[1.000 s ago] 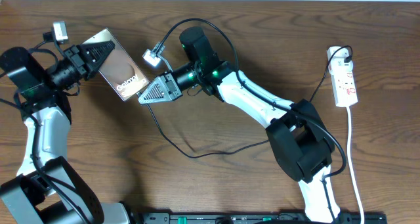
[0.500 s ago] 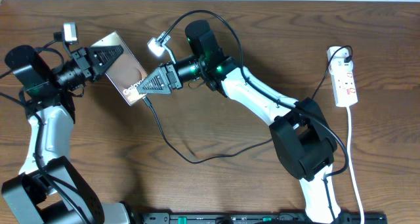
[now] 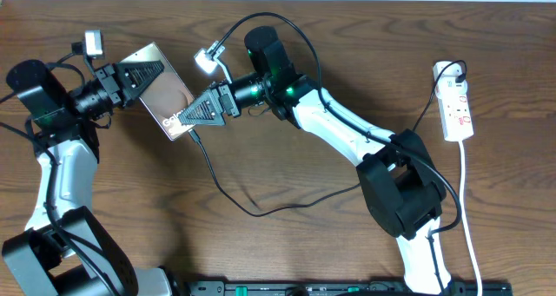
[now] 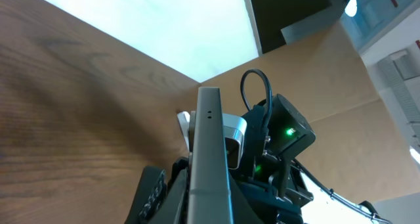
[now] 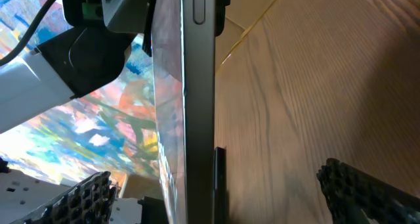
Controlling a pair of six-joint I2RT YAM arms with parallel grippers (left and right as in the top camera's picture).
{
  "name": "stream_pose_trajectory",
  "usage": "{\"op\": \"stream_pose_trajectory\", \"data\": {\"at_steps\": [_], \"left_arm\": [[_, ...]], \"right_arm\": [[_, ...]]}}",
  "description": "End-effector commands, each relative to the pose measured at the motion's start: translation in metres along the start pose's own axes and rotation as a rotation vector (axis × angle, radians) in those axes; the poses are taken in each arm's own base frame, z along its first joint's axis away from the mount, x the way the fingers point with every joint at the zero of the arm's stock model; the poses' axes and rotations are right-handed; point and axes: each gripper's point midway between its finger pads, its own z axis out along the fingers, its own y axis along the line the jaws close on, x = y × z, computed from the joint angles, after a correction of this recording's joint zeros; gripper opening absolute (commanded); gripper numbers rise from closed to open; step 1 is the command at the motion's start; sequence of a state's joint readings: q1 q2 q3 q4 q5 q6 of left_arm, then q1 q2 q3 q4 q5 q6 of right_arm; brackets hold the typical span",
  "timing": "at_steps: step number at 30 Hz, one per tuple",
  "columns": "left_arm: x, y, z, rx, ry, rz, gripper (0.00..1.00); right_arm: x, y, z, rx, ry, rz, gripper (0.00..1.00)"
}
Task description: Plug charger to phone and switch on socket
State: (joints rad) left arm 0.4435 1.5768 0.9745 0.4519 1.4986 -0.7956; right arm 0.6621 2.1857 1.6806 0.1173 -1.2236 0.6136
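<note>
My left jaws [image 3: 149,72] are clamped on the phone [image 3: 169,95], with one dark finger lying across its glossy face. From overhead the phone is a flat, shiny rectangle, tilted, with white lettering at the end furthest from those jaws. My left wrist cam only gets it edge-on, as a thin grey strip with a small slot, rising straight up between the jaws. Behind it sit the green lights of my other arm.

My right jaws [image 3: 187,120] sit right at that lettered end. From above they just look like a black wedge, so you can't judge the gap there. The right wrist cam settles it: they're apart, with ribbed black pads [image 5: 367,184] out at either side and the phone's thin edge running up between them. Its glass throws back a colourful reflection. A slim black piece [image 5: 220,184] lies just beside that edge. I can't tell if it's the connector tip.

The charger [image 3: 252,212] shows only in the overhead view. It's a thin black cable leaving from just below my right jaws and looping over the wood-grain desk [image 3: 304,253]. From there it runs up to the socket [image 3: 458,105], well off to the right of both jaws. The socket is a narrow white strip with red marks, and a white cord [image 3: 469,218] trails off it.
</note>
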Motion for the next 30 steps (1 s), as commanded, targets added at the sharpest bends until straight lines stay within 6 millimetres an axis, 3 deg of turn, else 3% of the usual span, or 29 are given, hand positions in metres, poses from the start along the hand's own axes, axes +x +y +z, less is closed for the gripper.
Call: {"op": "stream_pose_trajectory", "data": {"at_steps": [1,4,8,12,18,22,30], "left_arm": [[0.003,-0.001,-0.002,0.013,0.014,0.049,0.07],[0.000,0.018,-0.002,-0.062,-0.040,-0.016,0.07],[0.005,0.059,-0.008,-0.241,-0.108,-0.130,0.08],[0.023,0.102,-0.023,-0.466,-0.134,-0.230,0.08],[0.047,0.145,-0.051,-0.753,-0.130,-0.288,0.07],[0.056,0.162,-0.070,-0.897,-0.136,-0.322,0.07],[0.074,0.193,-0.073,-0.946,-0.088,-0.397,0.07]], "right_arm": [[-0.010,0.007,-0.009,-0.010,-0.012,-0.033,0.99],[-0.014,0.003,-0.021,-0.005,-0.027,-0.021,0.99],[-0.019,-0.001,-0.038,-0.006,-0.040,-0.009,0.99],[-0.025,-0.008,-0.055,0.005,-0.064,0.004,0.99],[-0.032,-0.014,-0.072,0.022,-0.091,0.007,0.99],[-0.032,-0.016,-0.075,0.026,-0.095,0.012,0.99],[-0.031,-0.016,-0.075,0.027,-0.092,0.020,0.99]]}}
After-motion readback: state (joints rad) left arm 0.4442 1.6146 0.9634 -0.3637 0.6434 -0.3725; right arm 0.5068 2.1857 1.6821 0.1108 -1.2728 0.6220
